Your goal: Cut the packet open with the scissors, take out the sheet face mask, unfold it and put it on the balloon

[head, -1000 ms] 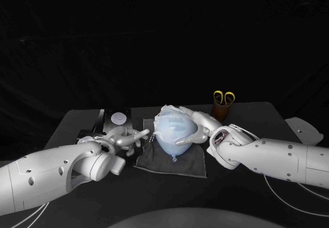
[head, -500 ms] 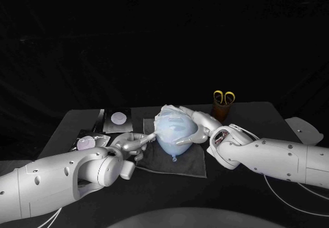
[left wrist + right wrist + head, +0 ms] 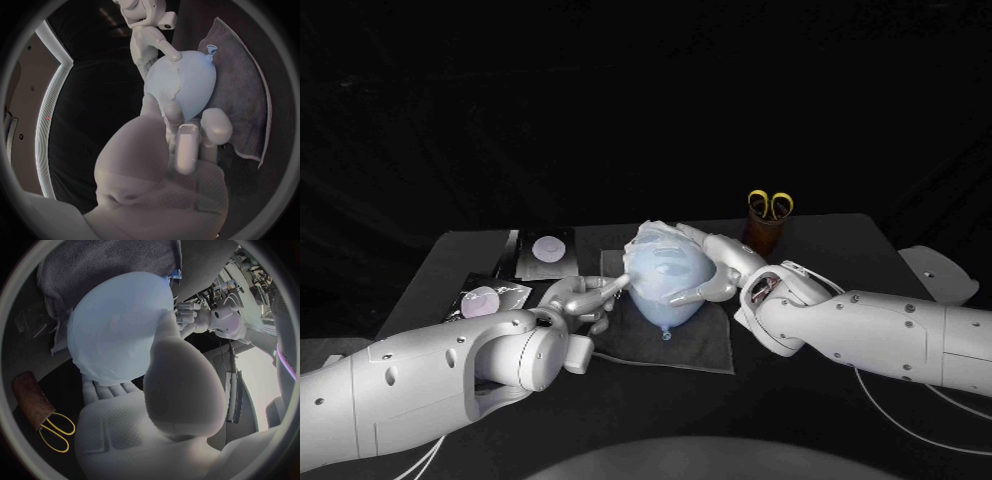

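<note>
Hand, right (image 3: 711,268): cupped round the balloon (image 3: 664,285) from one side, fingers over the crown and thumb low on the flank; holding it steady.
Hand, left (image 3: 581,298): fingers stretched to the opposite flank, tips touching at the mask (image 3: 651,243) edge; whether they pinch the sheet cannot be told.
Balloon: between the two hands, lying on its side, knot end pointing away from right-hand fingers.
Mask: draped over the balloon's upper half, under right-hand fingers.
Cloth (image 3: 689,340): beneath the balloon and both hands' fingertips.
Handling, balloon: judged light, springy, apt to roll; fragile under sharp pressure.
Handling, mask: judged thin, limp, wet and clingy; tears if pulled hard.
Hold advice: brace the balloon by broad palm contact; take the mask at its free edge and smooth outward.
Scissors (image 3: 770,205): upright in holder (image 3: 763,235), beyond right hand.
Packet (image 3: 545,250): flat on table, beyond left hand, apart from the balloon.
</note>
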Action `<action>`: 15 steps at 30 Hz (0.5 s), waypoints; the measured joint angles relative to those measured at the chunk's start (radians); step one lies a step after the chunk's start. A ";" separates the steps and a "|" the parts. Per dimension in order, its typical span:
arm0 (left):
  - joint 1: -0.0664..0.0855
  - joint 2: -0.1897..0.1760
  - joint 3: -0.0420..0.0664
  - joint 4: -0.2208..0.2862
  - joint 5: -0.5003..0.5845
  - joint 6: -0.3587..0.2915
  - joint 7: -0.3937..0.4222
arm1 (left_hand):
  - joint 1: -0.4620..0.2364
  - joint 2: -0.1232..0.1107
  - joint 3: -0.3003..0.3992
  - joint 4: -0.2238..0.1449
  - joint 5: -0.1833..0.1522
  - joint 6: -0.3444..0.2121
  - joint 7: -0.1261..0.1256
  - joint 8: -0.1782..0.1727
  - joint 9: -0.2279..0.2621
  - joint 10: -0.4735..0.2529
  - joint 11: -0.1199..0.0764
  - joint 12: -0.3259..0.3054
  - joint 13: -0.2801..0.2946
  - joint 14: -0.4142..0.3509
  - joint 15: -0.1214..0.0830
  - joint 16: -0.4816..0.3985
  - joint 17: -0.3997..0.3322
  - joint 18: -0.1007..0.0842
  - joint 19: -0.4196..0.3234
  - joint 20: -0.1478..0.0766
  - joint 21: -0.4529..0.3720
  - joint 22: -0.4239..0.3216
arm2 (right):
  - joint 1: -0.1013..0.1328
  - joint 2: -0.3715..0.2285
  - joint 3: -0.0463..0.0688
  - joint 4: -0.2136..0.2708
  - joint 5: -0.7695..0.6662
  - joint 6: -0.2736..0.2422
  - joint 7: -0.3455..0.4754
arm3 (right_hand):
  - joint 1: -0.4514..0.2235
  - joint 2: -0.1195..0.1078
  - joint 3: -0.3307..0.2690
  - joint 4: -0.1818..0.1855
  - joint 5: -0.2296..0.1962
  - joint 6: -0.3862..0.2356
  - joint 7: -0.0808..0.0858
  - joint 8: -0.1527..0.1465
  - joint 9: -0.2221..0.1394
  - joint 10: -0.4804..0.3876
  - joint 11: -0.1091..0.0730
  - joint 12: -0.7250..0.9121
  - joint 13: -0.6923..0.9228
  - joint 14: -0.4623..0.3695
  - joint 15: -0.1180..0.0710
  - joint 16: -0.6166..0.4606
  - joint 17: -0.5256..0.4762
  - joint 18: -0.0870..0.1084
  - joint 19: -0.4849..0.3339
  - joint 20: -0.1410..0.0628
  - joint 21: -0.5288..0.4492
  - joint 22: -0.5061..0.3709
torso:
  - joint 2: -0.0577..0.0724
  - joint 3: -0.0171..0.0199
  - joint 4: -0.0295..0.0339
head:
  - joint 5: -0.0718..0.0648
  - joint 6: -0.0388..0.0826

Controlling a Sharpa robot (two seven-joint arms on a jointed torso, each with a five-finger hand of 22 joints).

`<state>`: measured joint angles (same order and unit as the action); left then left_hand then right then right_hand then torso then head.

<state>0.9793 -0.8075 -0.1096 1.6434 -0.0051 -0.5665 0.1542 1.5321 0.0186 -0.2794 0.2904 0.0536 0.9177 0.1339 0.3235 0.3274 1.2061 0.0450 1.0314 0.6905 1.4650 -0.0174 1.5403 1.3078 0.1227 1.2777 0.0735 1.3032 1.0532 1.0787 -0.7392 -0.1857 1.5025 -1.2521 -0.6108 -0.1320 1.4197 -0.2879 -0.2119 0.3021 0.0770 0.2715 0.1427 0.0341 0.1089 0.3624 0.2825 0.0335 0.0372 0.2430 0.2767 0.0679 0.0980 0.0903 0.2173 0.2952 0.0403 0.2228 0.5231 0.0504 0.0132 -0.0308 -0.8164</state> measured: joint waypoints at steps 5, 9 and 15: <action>0.000 0.005 0.001 -0.007 0.001 -0.036 -0.007 | 0.000 0.000 -0.010 0.001 0.000 0.000 0.000 0.000 -0.002 -0.002 0.002 0.000 0.000 0.000 0.000 0.000 0.000 0.000 -0.004 0.004 0.000 -0.006 | 0.000 -0.001 0.000 0.001 0.000 0.000 0.000 | 0.000 0.000 0.000 0.000 0.000 0.000 0.000 0.000 0.001 0.000 0.000 0.000 0.001 0.000 0.000 0.000 0.000 0.000 0.000 0.000 0.000 0.000 | 0.000 0.0000 0.0004 | -0.002 -0.002; 0.000 0.008 0.001 -0.011 -0.001 -0.057 -0.025 | -0.005 0.005 -0.017 -0.001 0.000 0.000 0.000 -0.003 -0.003 -0.004 0.004 0.000 0.000 0.000 0.000 0.000 -0.001 0.000 -0.004 0.004 0.000 -0.010 | 0.000 -0.001 0.000 0.001 0.000 0.000 0.000 | 0.000 0.000 0.000 0.000 0.000 0.000 0.000 0.000 0.001 0.000 0.000 -0.002 0.001 0.000 0.000 -0.001 0.000 0.000 0.000 0.000 0.000 -0.001 | -0.001 -0.0001 0.0006 | -0.003 -0.003; 0.000 0.014 0.001 -0.014 -0.019 -0.071 -0.091 | -0.012 0.012 -0.032 -0.002 0.000 -0.005 0.002 -0.006 -0.007 -0.007 0.007 0.006 0.001 0.000 0.000 0.000 0.000 0.000 -0.004 0.004 0.000 -0.011 | 0.000 -0.001 0.000 0.001 0.000 0.000 0.000 | 0.000 0.000 0.000 0.000 0.000 0.000 0.000 0.000 0.001 0.004 -0.004 0.001 0.001 0.000 0.000 -0.004 -0.001 0.000 0.000 0.000 0.000 -0.002 | -0.001 -0.0001 0.0006 | -0.003 -0.003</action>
<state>0.9794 -0.7935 -0.1086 1.6295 -0.0237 -0.6380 0.0630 1.5201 0.0306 -0.3118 0.2882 0.0536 0.9122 0.1360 0.3176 0.3202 1.1991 0.0520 1.0370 0.6917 1.4650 -0.0174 1.5400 1.3074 0.1227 1.2738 0.0773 1.3031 1.0425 1.0784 -0.7405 -0.1857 1.5035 -1.2522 -0.6108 -0.1320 1.4197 -0.2879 -0.2119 0.3021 0.0770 0.2715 0.1427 0.0341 0.1097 0.3662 0.2783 0.0341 0.0377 0.2430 0.2767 0.0641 0.0966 0.0902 0.2173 0.2952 0.0403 0.2213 0.5220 0.0503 0.0138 -0.0337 -0.8194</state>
